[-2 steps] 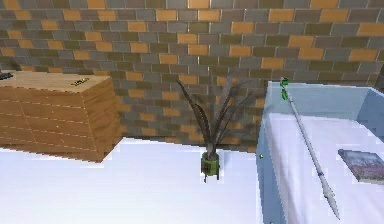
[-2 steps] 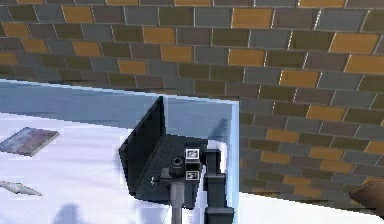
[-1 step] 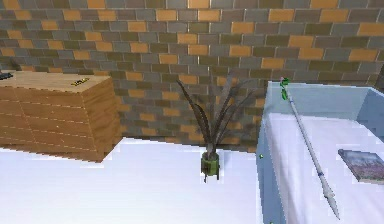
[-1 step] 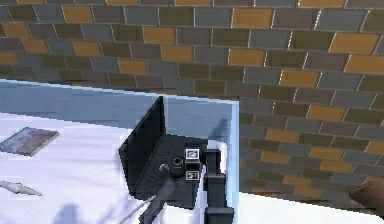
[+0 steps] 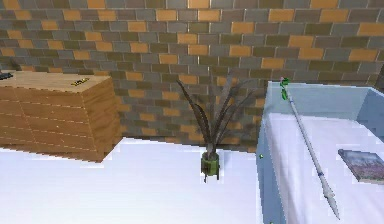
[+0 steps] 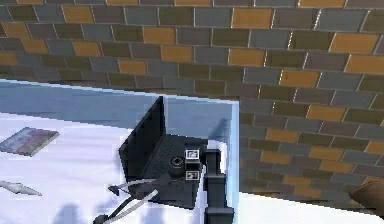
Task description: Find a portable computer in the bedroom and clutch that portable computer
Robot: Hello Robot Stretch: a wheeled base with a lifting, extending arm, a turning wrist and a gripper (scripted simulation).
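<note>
The laptop (image 6: 150, 140) is dark grey with its lid raised. In the arm side view it stands on the bed (image 6: 90, 165), by the right-hand frame. The arm (image 6: 214, 200) covers part of its base. The hand (image 6: 118, 200) shows near its left; I cannot tell whether it holds anything. A book (image 6: 30, 140) lies farther left.
</note>
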